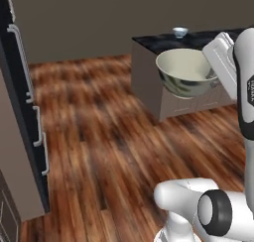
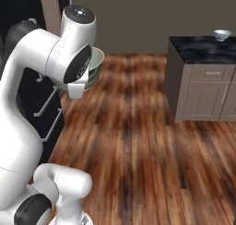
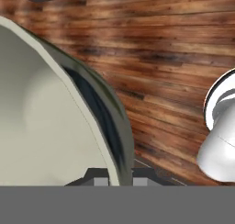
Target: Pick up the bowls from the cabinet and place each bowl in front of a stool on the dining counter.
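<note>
Carrying the cream-olive bowl in mid-air above the wood floor, rim pinched between the shut fingers of the claw, one inside, one outside. Nothing visible inside the bowl. Dining worktop lying far and to the right of the claw, well apart across open floor; white-and-blue bowl already resting on its far part, apparently empty. Stools hidden from here. Next: probably travel toward that worktop.
</note>
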Controlling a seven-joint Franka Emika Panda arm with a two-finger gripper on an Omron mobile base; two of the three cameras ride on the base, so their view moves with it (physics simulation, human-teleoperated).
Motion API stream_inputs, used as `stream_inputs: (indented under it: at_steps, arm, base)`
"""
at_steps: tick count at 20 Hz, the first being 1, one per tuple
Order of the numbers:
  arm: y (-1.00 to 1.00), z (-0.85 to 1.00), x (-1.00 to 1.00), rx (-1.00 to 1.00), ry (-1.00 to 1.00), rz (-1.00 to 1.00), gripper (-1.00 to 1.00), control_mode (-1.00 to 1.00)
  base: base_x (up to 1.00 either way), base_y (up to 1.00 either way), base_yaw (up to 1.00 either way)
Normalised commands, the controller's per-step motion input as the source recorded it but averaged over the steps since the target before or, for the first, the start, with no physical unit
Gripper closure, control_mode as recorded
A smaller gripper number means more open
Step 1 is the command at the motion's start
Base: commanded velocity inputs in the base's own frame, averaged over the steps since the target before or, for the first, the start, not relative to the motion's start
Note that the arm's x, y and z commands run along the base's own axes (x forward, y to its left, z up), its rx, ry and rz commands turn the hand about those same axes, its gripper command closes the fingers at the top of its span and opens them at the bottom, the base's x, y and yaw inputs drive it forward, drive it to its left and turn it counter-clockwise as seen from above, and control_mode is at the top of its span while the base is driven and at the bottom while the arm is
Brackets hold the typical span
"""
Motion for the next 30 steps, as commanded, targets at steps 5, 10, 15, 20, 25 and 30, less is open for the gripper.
stream_inputs:
  at_steps: [5,10,15,20,25,30]
  arm:
    - [0.0,0.0,0.0,0.0,0.0,0.0,1.0,1.0]
    - [0.0,0.0,0.0,0.0,0.0,0.0,1.0,1.0]
    - [0.0,0.0,0.0,0.0,0.0,0.0,1.0,1.0]
    - [0.0,0.0,0.0,0.0,0.0,0.0,1.0,1.0]
    - [0.0,0.0,0.0,0.0,0.0,0.0,1.0,1.0]
    - [0.0,0.0,0.0,0.0,0.0,0.0,1.0,1.0]
  base:
    - [1.0,0.21,-0.05]
    - [1.0,0.19,0.0]
    - [1.0,0.24,0.0]
    - [1.0,0.35,0.0]
    - [1.0,0.36,0.0]
    - [1.0,0.36,0.0]
